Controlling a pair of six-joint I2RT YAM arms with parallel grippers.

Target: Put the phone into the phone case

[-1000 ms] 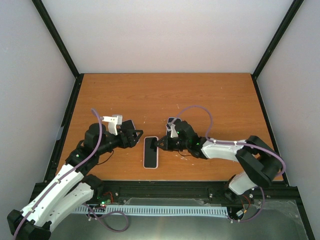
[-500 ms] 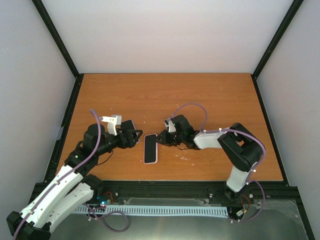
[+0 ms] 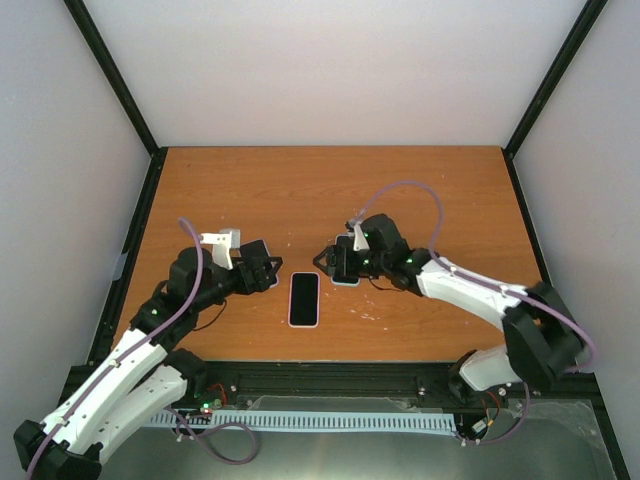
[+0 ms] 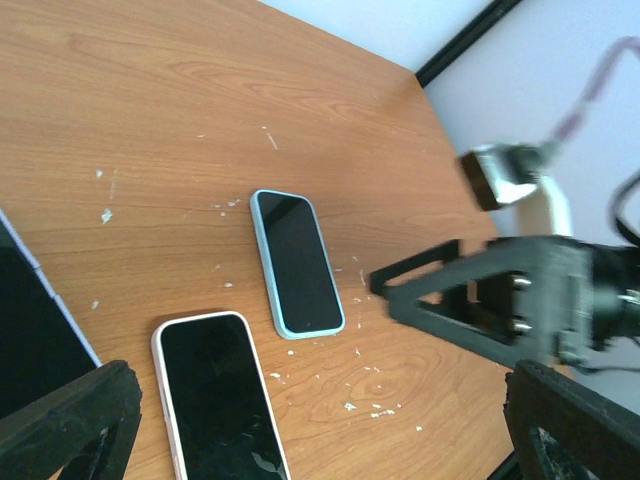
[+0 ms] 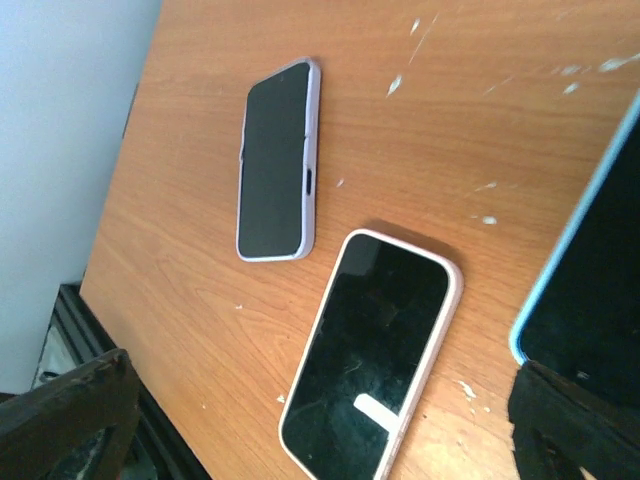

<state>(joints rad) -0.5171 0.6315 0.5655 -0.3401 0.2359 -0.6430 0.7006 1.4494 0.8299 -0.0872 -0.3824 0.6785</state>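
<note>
The phone (image 3: 304,298) has a dark screen and sits inside a pale pink phone case, flat on the table between both grippers. It also shows in the left wrist view, phone (image 4: 215,395), and in the right wrist view, phone (image 5: 375,345). My left gripper (image 3: 268,270) is open just left of it, with nothing between the fingers (image 4: 70,420). My right gripper (image 3: 333,262) is open just right of its top end and clear of it, fingers (image 5: 70,420) wide apart.
A phone in a light blue case (image 4: 296,262) lies under the right gripper. A phone in a lilac case (image 5: 277,160) lies by the left gripper. The table's near edge, a black rail (image 3: 330,375), runs in front of the phones.
The right gripper opened from shut and drew back to the upper right, away from the pink-cased phone. That phone shifted slightly away from the near edge. The left arm barely moved.
</note>
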